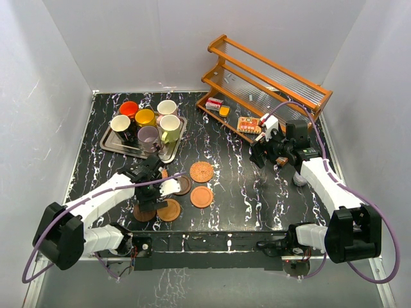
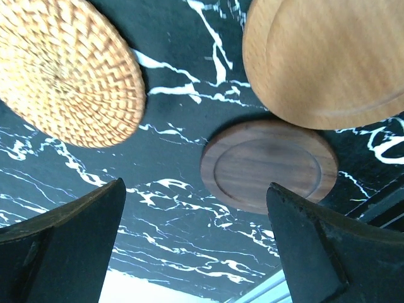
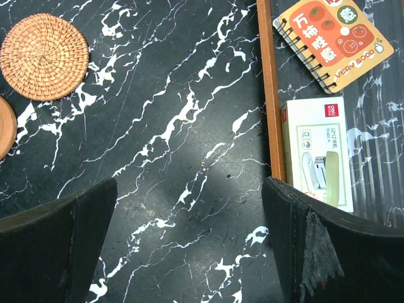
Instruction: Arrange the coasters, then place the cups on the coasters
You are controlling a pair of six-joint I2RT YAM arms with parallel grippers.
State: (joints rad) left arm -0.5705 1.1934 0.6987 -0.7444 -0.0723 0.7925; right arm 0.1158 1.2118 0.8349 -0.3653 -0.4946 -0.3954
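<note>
Six mugs stand on the metal tray (image 1: 110, 147) at the back left: orange (image 1: 129, 108), yellow (image 1: 145, 117), cream-pink (image 1: 167, 107), pale yellow-green (image 1: 170, 125), lilac (image 1: 149, 136) and white (image 1: 121, 124). Near the front lie a woven coaster (image 1: 201, 171), orange-brown coasters (image 1: 201, 196) (image 1: 169, 210) and dark brown coasters (image 1: 182, 185) (image 1: 144, 213). My left gripper (image 1: 157, 186) hangs open over them, holding nothing. Its wrist view shows a woven coaster (image 2: 63, 69), an orange-brown coaster (image 2: 328, 57) and a dark brown coaster (image 2: 268, 165) beyond the left gripper (image 2: 196, 214). My right gripper (image 1: 263, 157) (image 3: 189, 214) is open over bare table.
A wooden rack (image 1: 270, 77) stands at the back right, with a small red-and-white box (image 1: 214, 103) and a spiral notebook (image 1: 248, 124) on its low shelf. The right wrist view shows the notebook (image 3: 328, 38), a stapler box (image 3: 315, 151) and the rack's rail (image 3: 270, 95).
</note>
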